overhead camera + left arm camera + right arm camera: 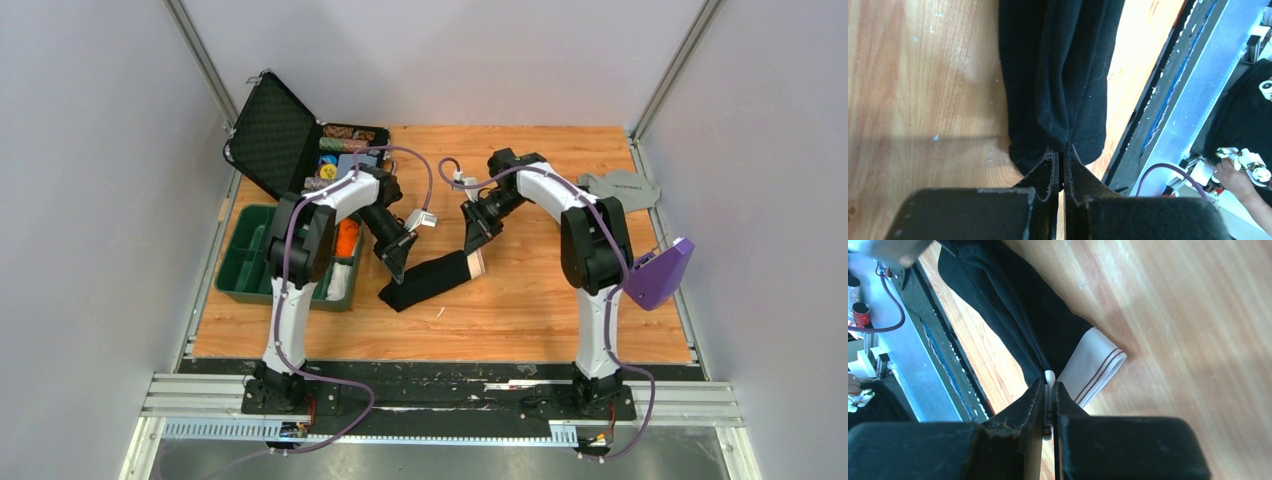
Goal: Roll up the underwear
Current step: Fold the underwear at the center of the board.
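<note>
The underwear (428, 280) is a long black cloth strip lying slantwise on the wooden table, its white waistband (475, 263) at the right end. My left gripper (393, 268) is shut on the black hem at the left end (1063, 148). My right gripper (472, 244) is shut on the white waistband edge (1049, 377). In the right wrist view the waistband (1095, 367) shows two thin brown stripes, and the black cloth (1013, 305) stretches away toward my left gripper. The garment hangs taut between both grippers, low over the table.
A green tray (245, 262) and an open black case (275, 145) with small items stand at the left. A light grey garment (620, 186) lies at the back right. A purple object (660, 275) sits by the right arm. The table's black front rail (450, 370) runs along the bottom.
</note>
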Controlling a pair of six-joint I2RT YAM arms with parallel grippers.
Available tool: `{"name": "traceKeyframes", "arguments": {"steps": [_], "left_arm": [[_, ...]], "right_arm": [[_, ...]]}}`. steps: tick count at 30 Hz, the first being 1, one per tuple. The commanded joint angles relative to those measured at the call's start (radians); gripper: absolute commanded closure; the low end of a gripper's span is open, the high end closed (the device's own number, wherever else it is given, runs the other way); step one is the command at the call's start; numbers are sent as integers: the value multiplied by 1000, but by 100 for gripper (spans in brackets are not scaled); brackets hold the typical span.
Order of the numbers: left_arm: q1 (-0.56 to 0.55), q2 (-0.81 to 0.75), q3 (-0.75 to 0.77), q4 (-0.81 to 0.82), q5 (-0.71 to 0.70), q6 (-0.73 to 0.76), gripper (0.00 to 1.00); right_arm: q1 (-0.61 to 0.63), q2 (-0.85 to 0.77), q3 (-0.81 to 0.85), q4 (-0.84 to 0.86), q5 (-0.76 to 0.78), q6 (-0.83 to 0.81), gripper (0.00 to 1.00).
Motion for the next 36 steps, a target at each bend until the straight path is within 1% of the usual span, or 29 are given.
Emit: {"name": "traceKeyframes", "arguments": {"steps": [1,6,9,12,16,18,21,27,30,32,36], "left_arm": [[4,-81,-13,-22,-14,-10,100],[4,-119,-74,-20,-13,-14,100],[4,-158,-106,-12,-3,-14,100],[2,-208,-100,-12,10,-5,100],[-12,-281,-104,-7,52,84,100],[-26,-305,-133,-12,69,136,100],[-53,-327,-176,-8,79,167,100],[-142,-384,-324,97,100,81,100],[-158,-424,-447,207,123,7,100],[-159,-449,-507,272,135,-35,100],[-160,-457,-529,299,122,-49,100]], "right_arm": [[7,69,104,-36,-54,-116,100],[18,152,203,-87,-52,-172,100],[16,124,177,-93,-42,-195,100],[10,35,67,-59,-37,-196,100],[-2,-139,-134,65,-55,-161,100],[-2,-227,-241,132,-64,-155,100],[10,-332,-374,233,-52,-150,100],[69,-489,-573,326,-3,-138,100],[105,-575,-674,345,-3,-121,100],[127,-610,-714,344,-11,-108,100],[146,-621,-730,327,-29,-89,100]]}}
